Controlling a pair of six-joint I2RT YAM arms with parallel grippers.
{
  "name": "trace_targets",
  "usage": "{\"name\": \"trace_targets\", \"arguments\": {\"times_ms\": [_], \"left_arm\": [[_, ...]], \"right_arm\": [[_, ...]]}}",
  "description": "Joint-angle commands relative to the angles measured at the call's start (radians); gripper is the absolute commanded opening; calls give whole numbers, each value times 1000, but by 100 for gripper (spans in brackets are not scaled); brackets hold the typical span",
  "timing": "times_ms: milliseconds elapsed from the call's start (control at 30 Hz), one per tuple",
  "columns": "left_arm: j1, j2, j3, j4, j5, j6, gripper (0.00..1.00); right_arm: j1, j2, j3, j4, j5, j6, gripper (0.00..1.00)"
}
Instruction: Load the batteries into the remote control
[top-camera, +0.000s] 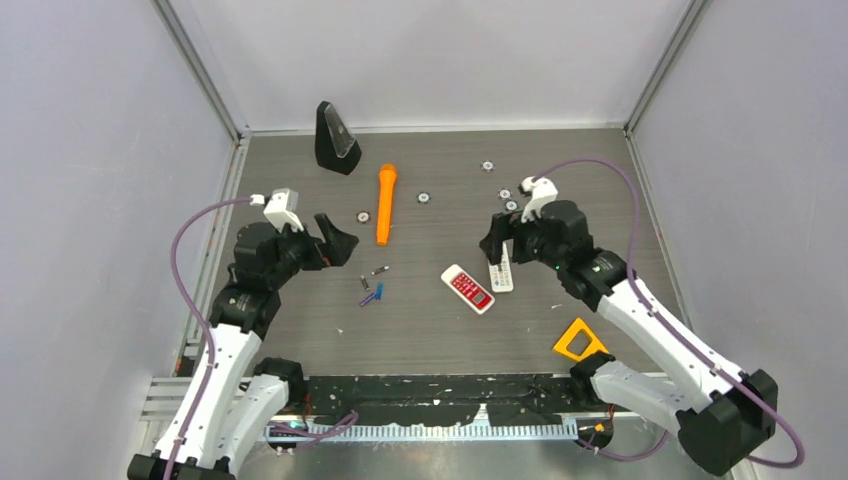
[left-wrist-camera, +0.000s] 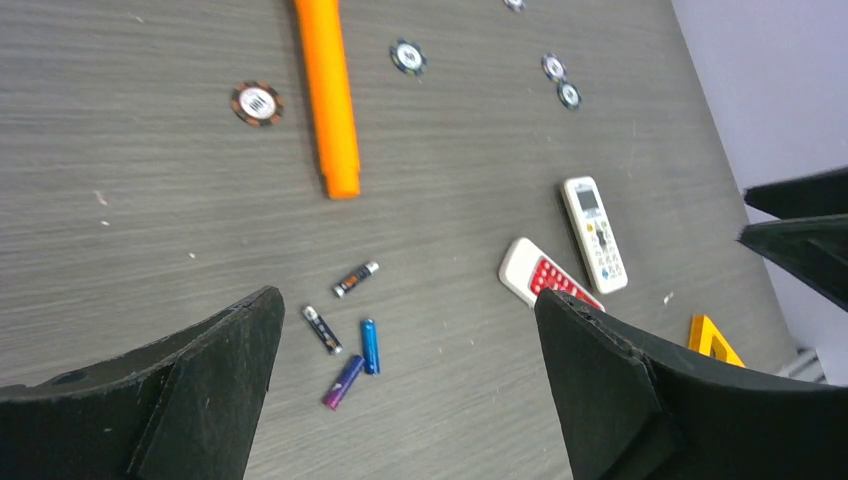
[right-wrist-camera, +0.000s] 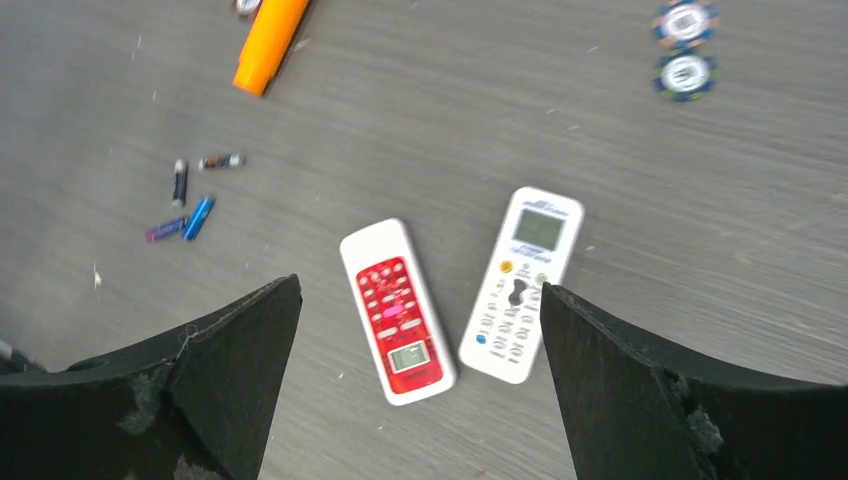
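Several batteries (top-camera: 372, 290) lie loose on the table left of centre: a blue one (left-wrist-camera: 369, 346), a purple one (left-wrist-camera: 343, 381) and two dark grey ones (left-wrist-camera: 355, 279). They also show at the left of the right wrist view (right-wrist-camera: 190, 205). A white remote with a red face (top-camera: 468, 288) (right-wrist-camera: 397, 310) lies face up beside an all-white remote (top-camera: 501, 272) (right-wrist-camera: 522, 283). My left gripper (top-camera: 335, 245) (left-wrist-camera: 408, 300) is open and empty, above and left of the batteries. My right gripper (top-camera: 497, 245) (right-wrist-camera: 419, 288) is open and empty, hovering over the two remotes.
An orange marker-like stick (top-camera: 384, 203) lies behind the batteries. A black wedge-shaped object (top-camera: 335, 138) stands at the back left. Several poker chips (top-camera: 505, 194) are scattered at the back. A yellow triangle (top-camera: 579, 340) lies near the front right.
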Motion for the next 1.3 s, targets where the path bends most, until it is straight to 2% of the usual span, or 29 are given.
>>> {"name": "trace_targets", "arguments": {"times_ms": [0,233,500,700,800,933,1067,1267], "left_arm": [[-29,-65,-63,117,62,-30,100],[-30,-107,-100,78,23,-23,100],[-30,-96,-108,72,1,-13,100],[-30,-80,-110,94,27,1,100],[-31,-74,-113,116,85,48,100],[-29,-72,-101,122,57,67,100],[-28,-80,-104,190,112,80,100],[-29,-71,-113,238,175,83,100]], "right_arm": [[93,76,-5,30,-4,6,96],[188,217,61,-81,83,-2,96],[241,354,108,-146,100,-23,96],[279,468,131,-159,49,-83,97],[281,606,273,-237,9,-143,97],[281,763,444,-358,81,-182,97],[280,808,421,-372,50,-215,96],[281,812,349,-395,-82,-263,97]]}}
